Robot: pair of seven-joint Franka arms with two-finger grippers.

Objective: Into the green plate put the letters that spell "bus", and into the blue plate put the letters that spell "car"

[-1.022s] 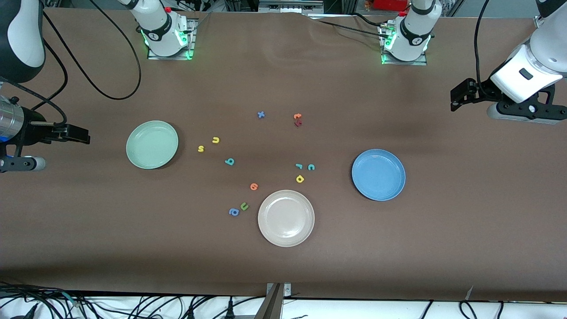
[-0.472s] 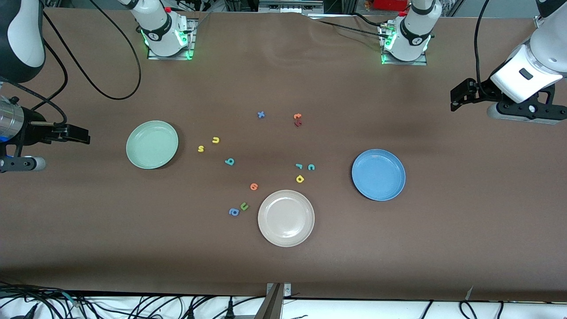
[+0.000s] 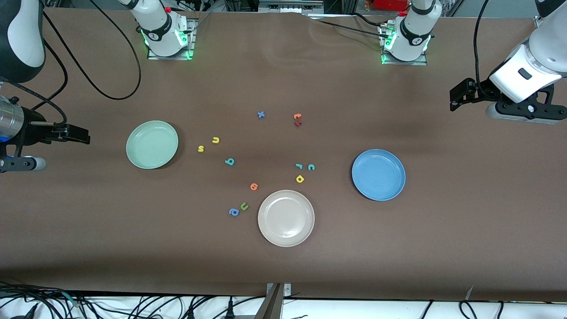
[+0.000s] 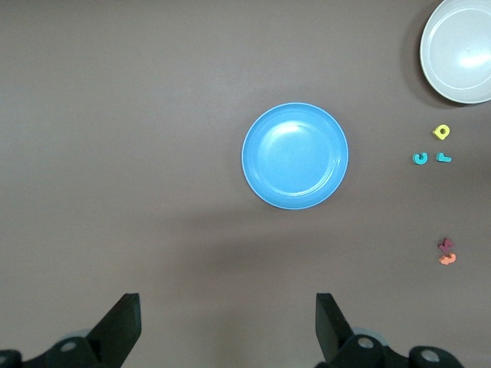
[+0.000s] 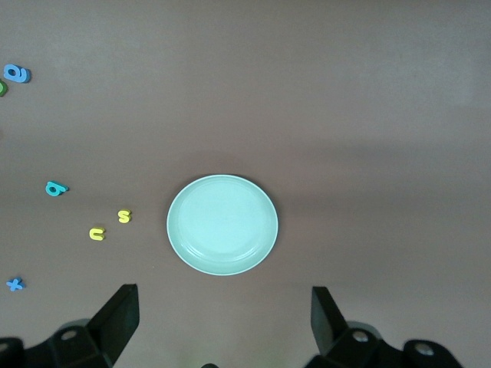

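Observation:
The green plate (image 3: 152, 144) lies bare toward the right arm's end. Beside it lie the yellow "s" (image 3: 200, 149), yellow "u" (image 3: 215, 140) and teal "b" (image 3: 229, 161). The blue plate (image 3: 378, 174) lies bare toward the left arm's end. The teal "c" (image 3: 311, 167), teal "r" (image 3: 299, 166) and yellow "a" (image 3: 300, 179) sit beside it. My left gripper (image 3: 456, 98) hangs open and holds nothing, high over the table past the blue plate (image 4: 294, 156). My right gripper (image 3: 75, 134) hangs open and holds nothing, high past the green plate (image 5: 222, 225).
A beige plate (image 3: 286, 218) lies nearest the front camera. An orange letter (image 3: 253, 186), a green "u" (image 3: 244, 206) and a blue "a" (image 3: 233, 212) lie beside it. A blue "x" (image 3: 261, 114), an orange letter (image 3: 297, 116) and a dark red letter (image 3: 298, 123) lie nearer the bases.

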